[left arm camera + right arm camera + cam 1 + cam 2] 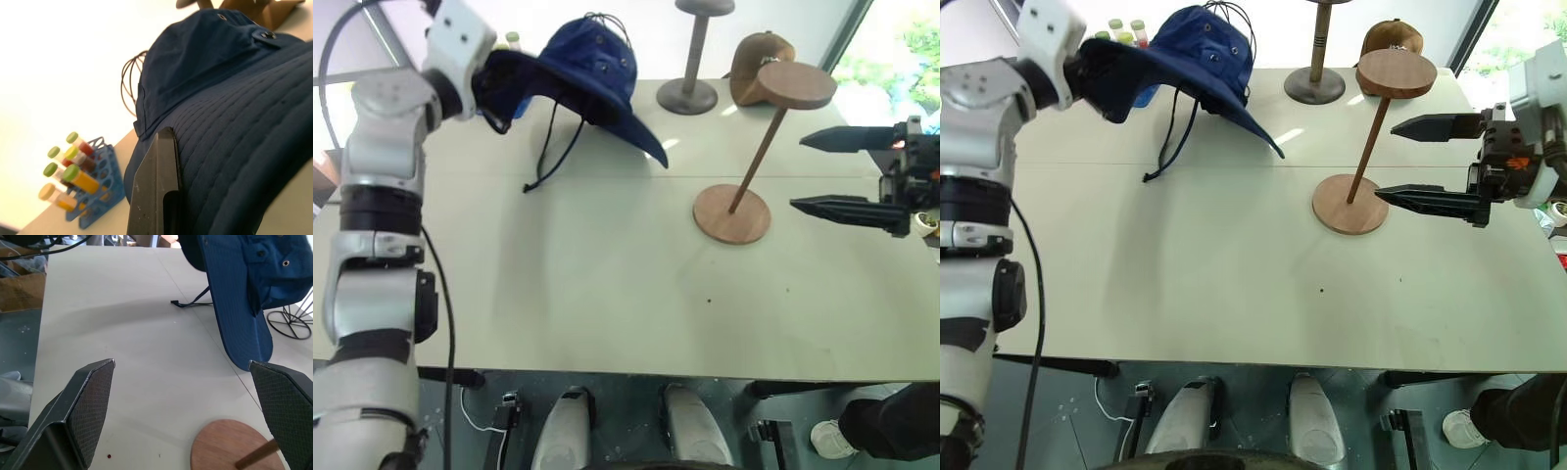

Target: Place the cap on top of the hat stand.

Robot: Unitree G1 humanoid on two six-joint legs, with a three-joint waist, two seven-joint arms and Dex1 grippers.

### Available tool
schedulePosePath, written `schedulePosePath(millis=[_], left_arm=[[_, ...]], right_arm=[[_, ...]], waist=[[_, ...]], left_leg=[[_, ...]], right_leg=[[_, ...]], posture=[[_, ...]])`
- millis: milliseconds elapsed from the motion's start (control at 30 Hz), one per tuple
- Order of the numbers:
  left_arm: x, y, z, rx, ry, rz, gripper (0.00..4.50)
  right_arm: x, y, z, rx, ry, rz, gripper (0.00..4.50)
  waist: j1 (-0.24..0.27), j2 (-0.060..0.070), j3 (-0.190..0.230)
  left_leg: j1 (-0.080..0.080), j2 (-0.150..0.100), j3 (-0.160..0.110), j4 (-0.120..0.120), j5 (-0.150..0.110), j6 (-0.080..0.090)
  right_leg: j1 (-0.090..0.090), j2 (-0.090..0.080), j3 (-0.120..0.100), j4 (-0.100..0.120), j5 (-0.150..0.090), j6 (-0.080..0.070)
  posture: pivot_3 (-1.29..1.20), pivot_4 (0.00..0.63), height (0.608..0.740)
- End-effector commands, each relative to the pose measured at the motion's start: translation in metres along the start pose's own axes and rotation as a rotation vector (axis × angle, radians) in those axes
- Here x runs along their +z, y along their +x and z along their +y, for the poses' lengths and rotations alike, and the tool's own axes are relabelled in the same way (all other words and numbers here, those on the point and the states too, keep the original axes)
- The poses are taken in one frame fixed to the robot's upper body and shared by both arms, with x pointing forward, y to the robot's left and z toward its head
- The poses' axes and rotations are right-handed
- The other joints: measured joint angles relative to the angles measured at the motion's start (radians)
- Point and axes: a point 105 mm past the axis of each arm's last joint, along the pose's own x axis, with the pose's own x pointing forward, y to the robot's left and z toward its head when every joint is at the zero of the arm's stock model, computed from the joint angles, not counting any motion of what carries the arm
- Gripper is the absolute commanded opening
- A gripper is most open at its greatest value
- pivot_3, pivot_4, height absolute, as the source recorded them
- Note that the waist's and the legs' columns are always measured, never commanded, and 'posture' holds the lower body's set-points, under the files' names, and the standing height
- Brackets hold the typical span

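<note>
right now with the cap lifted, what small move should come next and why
Probably carry the cap sideways toward the hat stand. The left gripper has its jaws shut on the brim, holding the cap above the table, well to the left of the stand's disc top, its chin cord dangling to the table.

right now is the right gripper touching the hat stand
Apart. In the left eye view the right gripper hangs open beside the hat stand, with bare table between its fingertips and the rod and base.

Two hats, navy cap (pixel 592 69) and brown cap (pixel 756 61); three stands, hat stand (pixel 744 166), grey stand (pixel 693 59) and black wire stand.
</note>
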Motion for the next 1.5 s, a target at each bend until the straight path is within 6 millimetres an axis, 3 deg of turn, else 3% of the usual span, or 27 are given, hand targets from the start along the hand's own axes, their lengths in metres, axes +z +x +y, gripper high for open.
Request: schedulePosePath(millis=[33,233,433,600,800,1233,1500], left_arm=[[0.033,-0.002,0.017,0.081,-0.063,-0.035,0.07],[0.043,0.004,0.040,0.197,-0.148,0.002,0.07],[0.064,0.024,0.035,0.210,-0.390,-0.030,0.07],[0.096,0.045,0.017,0.184,-0.528,-0.108,0.07],[0.123,0.057,0.001,0.184,-0.552,-0.172,0.07],[0.161,0.078,-0.048,0.070,-0.494,-0.266,0.07],[0.193,0.081,-0.094,-0.160,-0.409,-0.356,0.07]], right_arm=[[0.013,-0.009,-0.004,-0.053,-0.063,-0.035,4.50],[0.011,-0.012,-0.005,-0.086,-0.070,-0.039,4.50],[0.012,-0.017,-0.004,-0.102,-0.073,-0.042,4.50],[0.014,-0.019,-0.003,-0.117,-0.086,-0.044,4.50],[0.014,-0.025,-0.002,-0.153,-0.104,-0.033,4.50],[0.034,-0.068,0.007,-0.323,-0.102,-0.024,4.50],[0.032,-0.098,0.008,-0.470,-0.080,0.001,4.50]], waist=[[-0.012,0.000,0.000],[-0.036,-0.002,0.001],[-0.038,-0.004,0.003],[-0.032,-0.006,0.003],[-0.034,-0.006,0.003],[-0.022,-0.006,0.004],[-0.015,-0.007,0.004]], left_leg=[[0.000,0.000,0.000,0.000,0.000,0.000],[0.001,0.000,-0.001,-0.001,0.000,0.000],[0.000,0.000,-0.001,-0.001,0.000,0.000],[0.000,-0.001,-0.001,-0.001,0.000,0.000],[0.000,-0.001,-0.001,-0.002,0.000,0.000],[0.000,-0.001,-0.001,-0.002,0.000,0.000],[-0.001,-0.001,0.000,-0.002,0.000,0.000]], right_leg=[[0.000,0.000,0.000,0.000,0.000,0.000],[0.000,0.001,0.000,0.000,0.000,0.000],[0.000,0.000,0.000,0.000,-0.001,0.001],[0.000,0.000,0.000,-0.001,-0.001,0.001],[-0.001,0.000,0.000,-0.001,-0.001,0.002],[0.000,0.000,0.000,-0.001,-0.001,0.002],[0.000,0.000,0.000,-0.003,-0.002,0.003]], posture=[[0.00,0.150,0.740],[0.00,0.150,0.740],[0.00,0.150,0.740],[0.00,0.150,0.740],[0.00,0.150,0.740],[0.00,0.150,0.740],[0.00,0.150,0.740]])
